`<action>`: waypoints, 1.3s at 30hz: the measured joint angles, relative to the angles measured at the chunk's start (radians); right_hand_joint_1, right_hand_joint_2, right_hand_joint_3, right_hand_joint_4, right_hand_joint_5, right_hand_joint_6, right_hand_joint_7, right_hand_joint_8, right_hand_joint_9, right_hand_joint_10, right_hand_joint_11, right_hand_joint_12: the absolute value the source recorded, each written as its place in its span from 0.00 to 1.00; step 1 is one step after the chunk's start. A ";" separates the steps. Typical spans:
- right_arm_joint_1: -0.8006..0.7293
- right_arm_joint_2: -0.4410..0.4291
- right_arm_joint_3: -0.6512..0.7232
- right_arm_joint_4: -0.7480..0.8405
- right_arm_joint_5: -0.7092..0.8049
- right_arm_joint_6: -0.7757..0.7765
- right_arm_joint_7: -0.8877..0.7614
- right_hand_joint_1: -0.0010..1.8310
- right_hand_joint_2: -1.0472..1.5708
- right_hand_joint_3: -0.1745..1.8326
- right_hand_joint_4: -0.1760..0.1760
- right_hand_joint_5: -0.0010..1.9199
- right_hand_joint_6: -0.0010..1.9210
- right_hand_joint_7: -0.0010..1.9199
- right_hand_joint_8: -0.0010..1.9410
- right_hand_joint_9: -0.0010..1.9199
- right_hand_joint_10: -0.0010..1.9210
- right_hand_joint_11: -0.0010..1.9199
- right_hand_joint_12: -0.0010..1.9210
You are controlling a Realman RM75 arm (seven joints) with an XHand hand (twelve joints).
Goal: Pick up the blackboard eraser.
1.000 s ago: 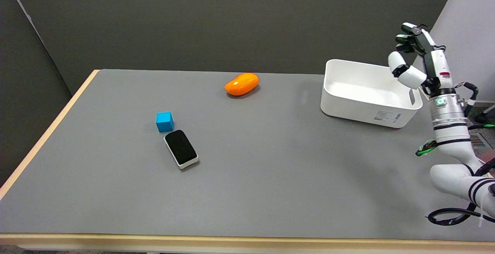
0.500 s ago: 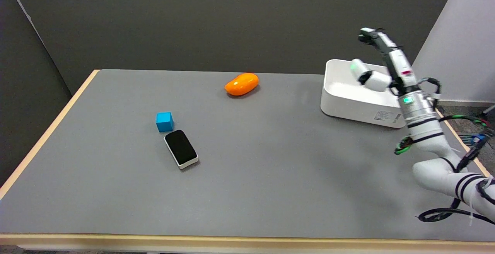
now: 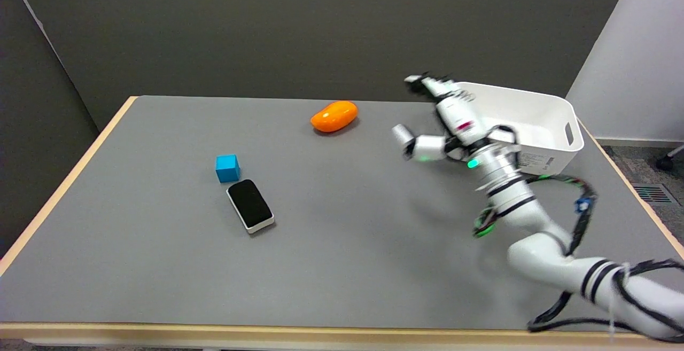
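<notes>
The blackboard eraser (image 3: 250, 205), a flat block with a black top and a white rim, is lying on the grey table (image 3: 342, 265), well apart from the right hand (image 3: 443, 126) and far off to that hand's left in the picture, lower down towards the near edge. Nothing is touching it apart from the table. A small blue cube (image 3: 227, 168) is sitting just beside the eraser's far end, also well to the left of the hand.

The right hand is being held in the air above the table, at the end of a white arm (image 3: 539, 244) that is reaching in from the lower right. Nothing is being held by it: the fingers are being kept apart, with the thumb jutting out to the left and the other fingers stretched up and away. The hand is slightly blurred, so finer detail of the fingers cannot be told.

An orange, mango-shaped object (image 3: 334, 116) is lying on the table to the left of the hand, closer to it than the eraser and nearer the far edge. A white bin (image 3: 539, 121) is standing just behind and to the right of the hand.
</notes>
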 measured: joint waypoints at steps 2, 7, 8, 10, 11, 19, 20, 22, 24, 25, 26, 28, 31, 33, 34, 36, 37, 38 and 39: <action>-0.006 -0.031 -0.038 0.045 0.028 -0.026 -0.092 0.31 0.65 0.53 0.18 0.11 0.24 0.20 0.29 0.13 0.47 0.00 0.53; -0.016 -0.103 -0.130 0.135 0.088 -0.076 -0.270 0.31 0.64 0.56 0.21 0.10 0.25 0.19 0.30 0.13 0.45 0.00 0.54; -0.018 -0.114 -0.145 0.150 0.097 -0.083 -0.293 0.31 0.64 0.56 0.21 0.10 0.25 0.18 0.30 0.13 0.44 0.00 0.54; -0.022 -0.137 -0.176 0.180 0.113 -0.095 -0.336 0.31 0.64 0.56 0.21 0.09 0.24 0.18 0.29 0.13 0.44 0.00 0.54; -0.024 -0.147 -0.189 0.194 0.120 -0.100 -0.352 0.31 0.65 0.56 0.20 0.09 0.24 0.18 0.29 0.13 0.44 0.00 0.54; -0.039 -0.215 -0.288 0.297 0.157 -0.134 -0.437 0.29 0.65 0.57 0.19 0.05 0.21 0.13 0.27 0.09 0.41 0.00 0.52; -0.040 -0.223 -0.298 0.305 0.160 -0.137 -0.443 0.28 0.65 0.57 0.19 0.05 0.21 0.13 0.27 0.09 0.41 0.00 0.52; -0.042 -0.240 -0.317 0.316 0.166 -0.146 -0.456 0.28 0.65 0.57 0.19 0.05 0.21 0.13 0.27 0.09 0.41 0.00 0.53; -0.042 -0.255 -0.330 0.320 0.170 -0.154 -0.464 0.28 0.65 0.56 0.19 0.05 0.21 0.13 0.27 0.09 0.41 0.00 0.53; -0.041 -0.266 -0.338 0.320 0.172 -0.160 -0.469 0.28 0.65 0.56 0.19 0.05 0.21 0.13 0.27 0.09 0.41 0.00 0.53; -0.039 -0.275 -0.345 0.319 0.175 -0.166 -0.474 0.28 0.65 0.56 0.19 0.05 0.21 0.13 0.27 0.09 0.41 0.00 0.53; -0.031 -0.292 -0.355 0.311 0.179 -0.178 -0.480 0.28 0.65 0.56 0.19 0.05 0.21 0.13 0.27 0.09 0.41 0.00 0.54; -0.014 -0.314 -0.367 0.291 0.189 -0.198 -0.488 0.28 0.64 0.56 0.18 0.05 0.21 0.13 0.27 0.09 0.41 0.00 0.54; 0.007 -0.334 -0.377 0.266 0.203 -0.217 -0.493 0.28 0.64 0.56 0.17 0.05 0.21 0.13 0.27 0.09 0.41 0.00 0.54; 0.015 -0.340 -0.380 0.255 0.209 -0.225 -0.494 0.28 0.64 0.56 0.17 0.05 0.21 0.13 0.27 0.08 0.41 0.00 0.54; 0.030 -0.353 -0.386 0.234 0.220 -0.240 -0.497 0.28 0.64 0.56 0.16 0.04 0.21 0.13 0.27 0.08 0.41 0.00 0.54; 0.042 -0.363 -0.389 0.218 0.228 -0.249 -0.499 0.27 0.64 0.56 0.15 0.04 0.21 0.13 0.27 0.08 0.41 0.00 0.53; 0.050 -0.369 -0.392 0.208 0.233 -0.255 -0.501 0.27 0.64 0.56 0.16 0.04 0.20 0.13 0.28 0.08 0.41 0.00 0.53; 0.059 -0.377 -0.394 0.196 0.238 -0.262 -0.502 0.27 0.64 0.56 0.16 0.04 0.20 0.12 0.28 0.08 0.41 0.00 0.53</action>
